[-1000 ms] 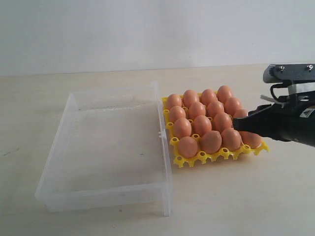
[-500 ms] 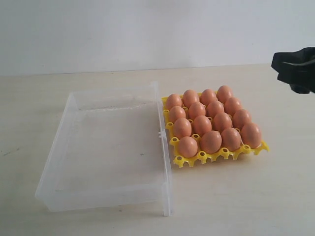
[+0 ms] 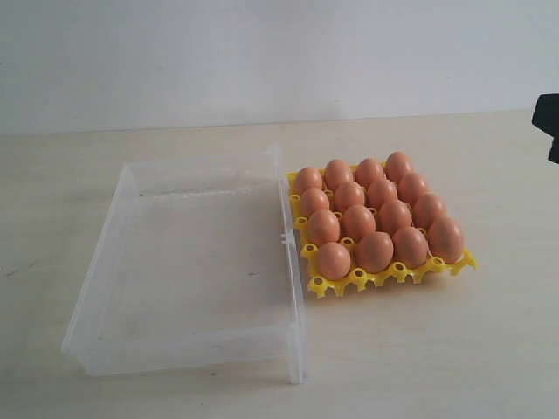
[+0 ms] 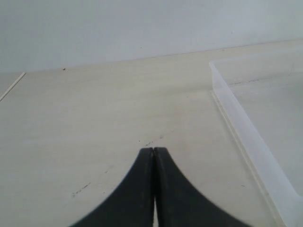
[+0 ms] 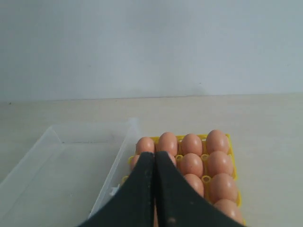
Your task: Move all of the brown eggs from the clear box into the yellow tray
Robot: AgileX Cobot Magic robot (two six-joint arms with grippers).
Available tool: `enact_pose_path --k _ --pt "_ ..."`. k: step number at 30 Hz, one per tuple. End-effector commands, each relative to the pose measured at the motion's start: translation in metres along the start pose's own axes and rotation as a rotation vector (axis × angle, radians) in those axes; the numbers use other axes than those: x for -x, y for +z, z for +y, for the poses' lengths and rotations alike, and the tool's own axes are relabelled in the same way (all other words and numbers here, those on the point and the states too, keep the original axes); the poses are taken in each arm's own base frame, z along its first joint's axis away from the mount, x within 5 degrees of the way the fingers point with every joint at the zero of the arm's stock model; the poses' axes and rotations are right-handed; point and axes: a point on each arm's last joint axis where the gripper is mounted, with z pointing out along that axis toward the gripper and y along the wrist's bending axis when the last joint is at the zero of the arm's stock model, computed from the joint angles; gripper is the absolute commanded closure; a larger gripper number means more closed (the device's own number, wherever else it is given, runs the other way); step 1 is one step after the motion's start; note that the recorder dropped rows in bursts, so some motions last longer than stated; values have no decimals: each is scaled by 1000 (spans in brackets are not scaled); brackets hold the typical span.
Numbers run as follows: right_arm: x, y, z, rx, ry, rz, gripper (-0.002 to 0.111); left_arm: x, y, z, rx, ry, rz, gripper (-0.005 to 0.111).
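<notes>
Fingers (image 4: 135, 194) of the left claw (image 4: 154, 152) are pressing together, black and smoothly curved, gripping nothing above the pale, faintly grained surface (image 4: 94, 118) just beside the clear box (image 4: 244, 142). That box is lying wide and shallow, its transparent colourless plastic walls low and thin, a small clasp showing on the side nearest the yellow tray (image 3: 356, 279). Touching it on the right, the tray is showing a bright openwork lattice with round, hollow-topped posts. The brown eggs (image 3: 357, 222) are sitting upright in its cups, four rows of four, oval, matte and orange-brown. The right claw (image 5: 155, 157) is hanging above them, its fingers meeting with nothing between.
</notes>
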Motion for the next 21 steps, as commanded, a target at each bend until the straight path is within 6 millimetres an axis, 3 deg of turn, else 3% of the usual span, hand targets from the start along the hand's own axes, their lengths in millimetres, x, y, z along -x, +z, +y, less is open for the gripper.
enact_pose_path --k 1,10,14,21 --pt "-3 -22 4 23 -131 41 108 3 -1 0 1 -8 -21 107" --pt "-11 -57 5 27 -216 61 108 3 -1 0 1 -8 -21 107" --pt "-21 -61 4 22 -131 159 108 3 -1 0 1 -8 -21 107" --pt "-21 -61 -2 -41 -241 157 108 3 -1 0 1 -8 -21 107"
